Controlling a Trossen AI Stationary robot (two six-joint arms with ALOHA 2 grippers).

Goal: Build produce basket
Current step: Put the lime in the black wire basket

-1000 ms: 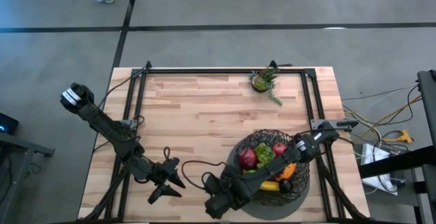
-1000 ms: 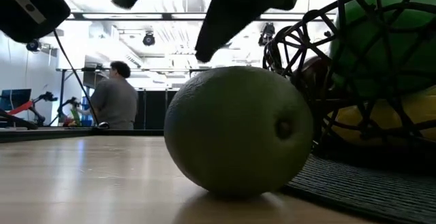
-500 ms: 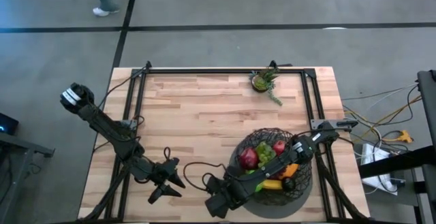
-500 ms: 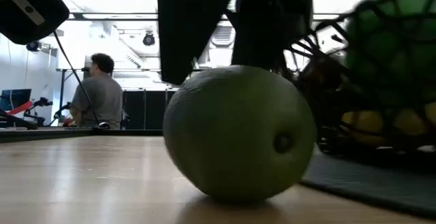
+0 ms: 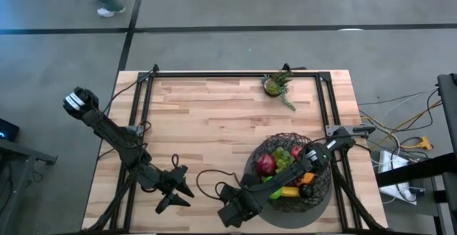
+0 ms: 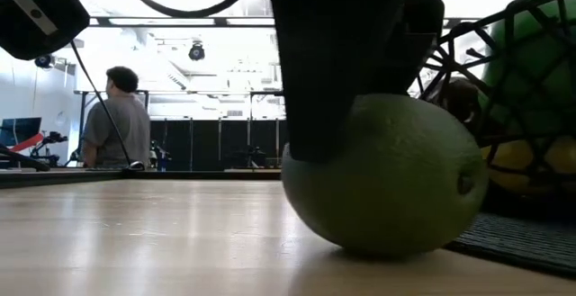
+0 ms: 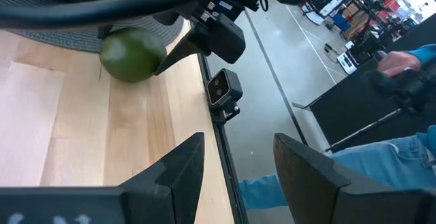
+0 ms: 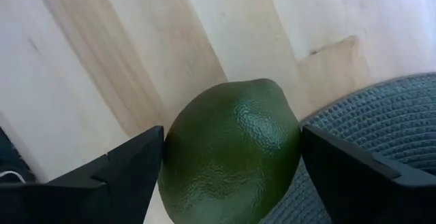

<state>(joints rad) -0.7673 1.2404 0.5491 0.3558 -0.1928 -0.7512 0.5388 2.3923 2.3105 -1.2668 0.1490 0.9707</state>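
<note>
Spread wide, the right gripper (image 8: 228, 163) fingers (image 8: 116, 176) straddle the green lime (image 8: 231, 149) without pinching it, apparently set for a grasp. It lies on the table (image 5: 207, 113) at the near edge, touching the grey mat (image 8: 381, 129) left of the basket (image 5: 289, 174), long axis roughly along that edge. The left gripper (image 5: 171, 188) waits part-open, farther left.

Pebbled dark green fruit (image 8: 231, 149), pale striped wood table (image 8: 122, 54), ribbed grey disc (image 8: 388, 115)
</note>
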